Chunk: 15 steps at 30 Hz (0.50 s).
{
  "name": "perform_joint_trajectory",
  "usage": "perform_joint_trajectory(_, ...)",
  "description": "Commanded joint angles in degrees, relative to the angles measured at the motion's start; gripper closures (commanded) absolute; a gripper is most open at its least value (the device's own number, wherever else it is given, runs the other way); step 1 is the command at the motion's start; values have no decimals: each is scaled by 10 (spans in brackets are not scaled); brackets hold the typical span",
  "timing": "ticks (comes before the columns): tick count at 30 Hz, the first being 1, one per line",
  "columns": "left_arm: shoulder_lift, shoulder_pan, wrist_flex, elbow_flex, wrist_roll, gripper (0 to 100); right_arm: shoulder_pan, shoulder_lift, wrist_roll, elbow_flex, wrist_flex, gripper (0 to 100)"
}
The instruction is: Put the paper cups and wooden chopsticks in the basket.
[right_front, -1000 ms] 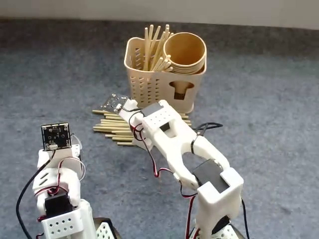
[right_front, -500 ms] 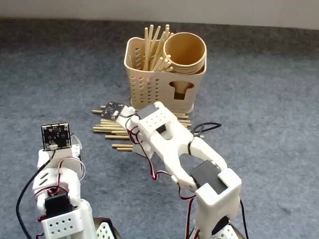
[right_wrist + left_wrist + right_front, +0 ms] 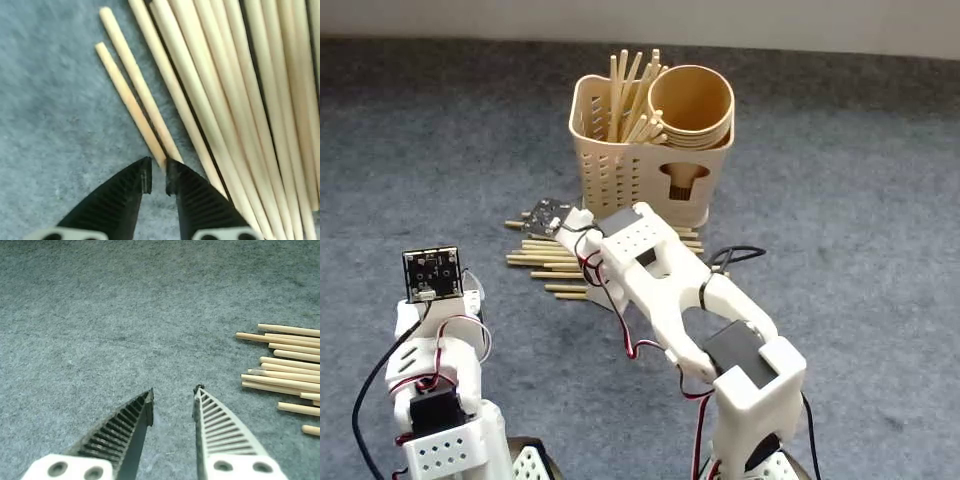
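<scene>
Since these wooden chopsticks (image 3: 225, 100) are light, stiff and smooth, I reckon they'll roll or slip out of a sloppy pinch. I'd grab one or two near the middle rather than at the tip, or they'll swing and catch the basket (image 3: 620, 180) rim. The loose pile lies flat on the grey surface (image 3: 840, 260) just in front of the basket's base, sticks side by side and touching, so peeling one off the side farthest from the basket looks easiest. The right jaws sit low right there, narrowed to a slim gap with two outlying sticks at their tips; nothing looks clamped. The left jaws hang moderately apart and empty over bare surface, farther from the basket than the pile. The paper cups (image 3: 692, 100) are already stacked inside the basket beside a bunch of upright sticks, so room in there is tight, and thin cup walls would crush. There's lots of open surface around the basket for swinging.
</scene>
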Motion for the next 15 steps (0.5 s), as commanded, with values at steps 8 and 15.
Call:
perform_joint_trajectory(8, -7, -5, 3, 11, 3, 856, -3, 5, 5, 27, -15, 842)
perform_joint_trajectory(15, -7, -5, 3, 11, 3, 856, -14, 6, 6, 30, -12, 860)
